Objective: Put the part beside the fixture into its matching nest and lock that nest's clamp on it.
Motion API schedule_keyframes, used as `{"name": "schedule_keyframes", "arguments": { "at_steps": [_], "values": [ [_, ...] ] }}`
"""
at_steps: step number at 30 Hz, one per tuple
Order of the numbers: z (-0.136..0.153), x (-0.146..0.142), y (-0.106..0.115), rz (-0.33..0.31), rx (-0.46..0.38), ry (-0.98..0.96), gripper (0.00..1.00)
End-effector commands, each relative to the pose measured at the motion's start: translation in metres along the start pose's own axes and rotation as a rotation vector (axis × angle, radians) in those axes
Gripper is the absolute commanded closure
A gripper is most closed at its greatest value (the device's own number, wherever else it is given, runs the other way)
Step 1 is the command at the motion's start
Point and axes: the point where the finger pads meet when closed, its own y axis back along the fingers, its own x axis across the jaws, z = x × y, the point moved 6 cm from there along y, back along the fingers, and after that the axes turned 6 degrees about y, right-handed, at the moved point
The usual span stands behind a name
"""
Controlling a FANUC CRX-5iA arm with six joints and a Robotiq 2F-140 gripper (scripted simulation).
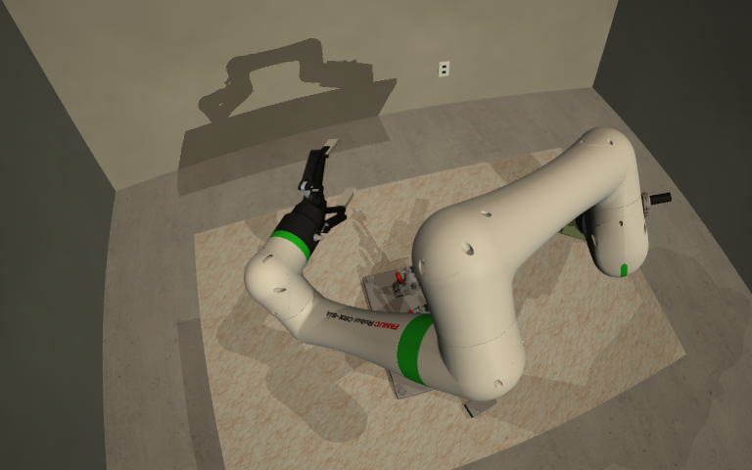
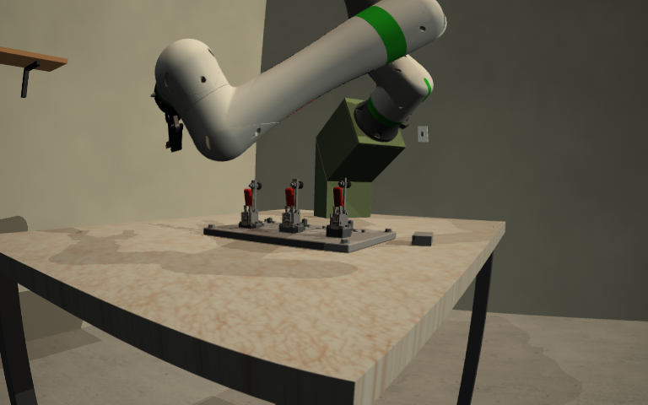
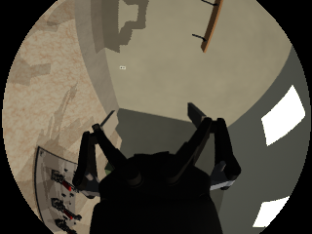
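The arm [image 1: 471,260] is big and cream with green bands. Red and black letters on it read "FANUC Robot CRX-5iA". Its black claw [image 1: 332,177] sits left of the middle of the top view, high above the table [image 2: 286,310], with its fingers spread wide open and nothing in them. In the side view, the grey fixture plate [image 2: 363,240] lies in the middle of the frame with three red-handled clamps [image 2: 248,197] standing up. The small grey part [image 2: 422,238] lies on the table just right of the plate.
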Motion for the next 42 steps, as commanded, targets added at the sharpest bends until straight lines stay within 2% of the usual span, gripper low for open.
{"name": "schedule_keyframes", "arguments": {
  "at_steps": [1, 20, 22, 25, 26, 27, 29, 30, 31, 32, 34, 35, 36, 38, 39, 41, 42],
  "values": [
    [0.000, 0.000, 0.000, 0.000, 0.000, -0.001, 0.00],
    [0.005, 0.001, 0.001, -0.013, -0.002, 0.001, 0.00],
    [0.019, 0.001, 0.002, -0.056, -0.008, 0.004, 0.00],
    [0.062, 0.000, 0.010, -0.192, -0.016, 0.019, 0.00],
    [0.062, 0.000, 0.010, -0.192, -0.016, 0.019, 0.00],
    [0.080, -0.003, 0.014, -0.251, -0.013, 0.027, 0.00],
    [0.082, -0.003, 0.015, -0.257, -0.013, 0.028, 0.00],
    [0.104, -0.008, 0.020, -0.328, -0.005, 0.038, 0.00],
    [0.104, -0.008, 0.021, -0.330, -0.005, 0.038, 0.00],
    [0.118, -0.012, 0.025, -0.378, 0.004, 0.045, 0.00],
    [0.118, -0.012, 0.025, -0.378, 0.004, 0.045, 0.00],
    [0.128, -0.015, 0.028, -0.411, 0.010, 0.051, 0.00],
    [0.147, -0.022, 0.035, -0.479, 0.029, 0.062, 0.00],
    [0.152, -0.024, 0.037, -0.497, 0.034, 0.065, 0.00],
    [0.166, -0.030, 0.043, -0.549, 0.052, 0.075, 0.00],
    [0.176, -0.035, 0.048, -0.585, 0.066, 0.082, 0.00],
    [0.186, -0.040, 0.053, -0.624, 0.084, 0.090, 0.00]
  ]
}}
